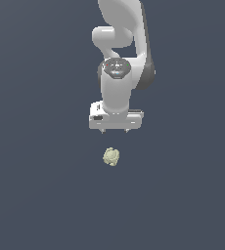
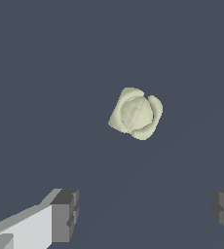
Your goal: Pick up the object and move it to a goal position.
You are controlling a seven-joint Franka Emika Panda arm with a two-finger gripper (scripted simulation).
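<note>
In the exterior view the gripper (image 1: 115, 131) hangs with its fingers spread apart, holding nothing. The object (image 1: 111, 156) lies apart from it on the dark floor (image 1: 36, 195), at about 6 o'clock from the fingertips. In the wrist view the object (image 2: 136, 113) sits outside the finger gap, beyond the pads (image 2: 65, 216). Height above the floor is hard to judge. For a sound grasp, centre the gap over the object first, then descend vertically and close only once the pads flank it.
</note>
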